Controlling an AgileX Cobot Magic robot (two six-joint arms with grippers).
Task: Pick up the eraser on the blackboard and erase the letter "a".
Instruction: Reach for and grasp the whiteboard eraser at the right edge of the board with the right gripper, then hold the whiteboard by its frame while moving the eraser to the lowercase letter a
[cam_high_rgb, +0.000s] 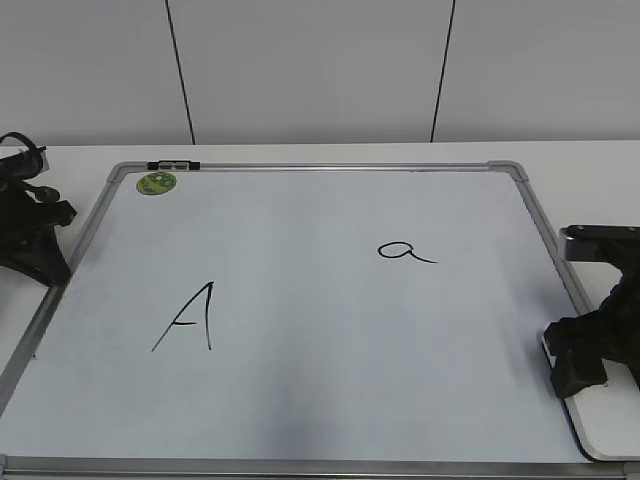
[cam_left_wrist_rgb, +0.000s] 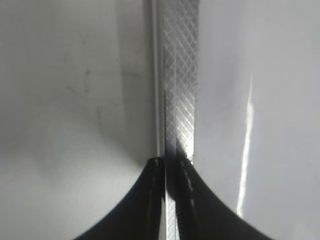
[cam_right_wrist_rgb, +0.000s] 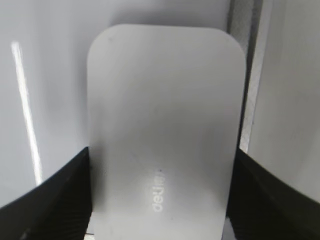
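Observation:
The blackboard (cam_high_rgb: 330, 380) lies flat on the table. The letter "a" (cam_high_rgb: 405, 251) is written right of its middle. The eraser (cam_high_rgb: 603, 428) lies at the board's near right corner, by the frame. In the right wrist view the eraser (cam_right_wrist_rgb: 165, 115) fills the middle of the picture with its light grey top and whitish lettering up. My right gripper (cam_right_wrist_rgb: 162, 165) has a finger against each long side of it; it also shows in the exterior view (cam_high_rgb: 580, 372). My left gripper (cam_left_wrist_rgb: 172, 162) is shut and empty over the board's left frame (cam_left_wrist_rgb: 180, 75), at the table's left edge (cam_high_rgb: 40, 235).
A capital "A" (cam_high_rgb: 188, 318) is written on the board's left half. A round green sticker (cam_high_rgb: 156, 183) sits at the far left corner, and a small black and white clip (cam_high_rgb: 173, 165) sits on the far frame. A white wall stands behind the table.

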